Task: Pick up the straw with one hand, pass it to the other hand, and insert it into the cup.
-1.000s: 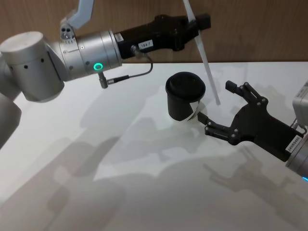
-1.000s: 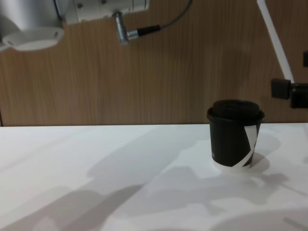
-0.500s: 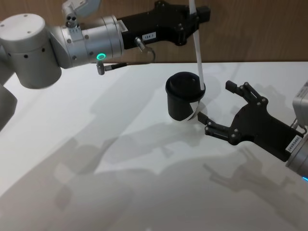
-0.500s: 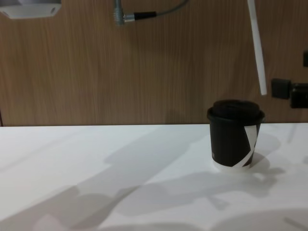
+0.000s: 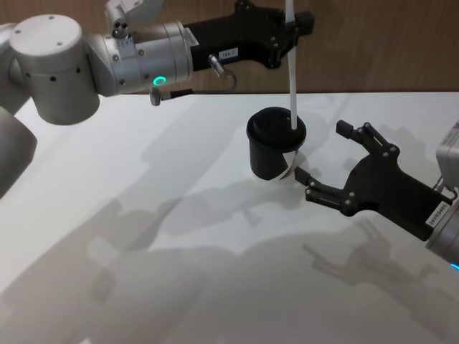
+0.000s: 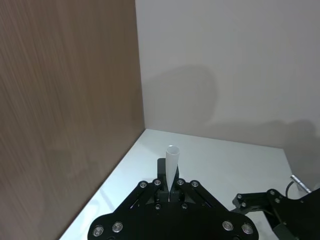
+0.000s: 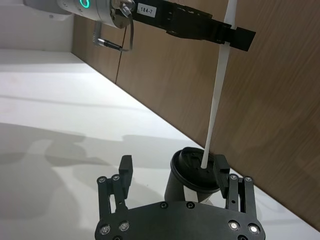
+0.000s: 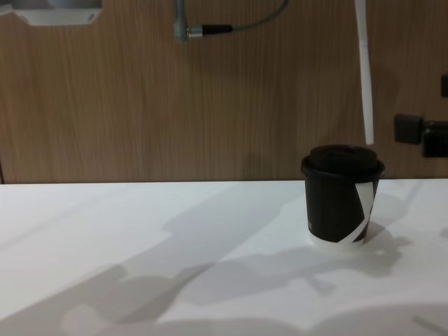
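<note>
Head view: my left fingers point(image 5: 304, 23) are pinching the straw point(image 5: 292, 79) upright above the cup point(image 5: 271, 152) on the table point(image 5: 143, 186). My right fingers point(image 5: 367, 136) are standing wide, empty, beside the cup.

Chest view: the straw's tip is hanging just above the lid point(image 8: 343, 155). Handover looks done; I am judging insertion not yet begun.

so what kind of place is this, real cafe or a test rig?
Likely a lab test bench: a white table against a wood-panel wall, one lidded cup on it. The left gripper holds the straw over the cup; the right gripper sits open beside it.
</note>
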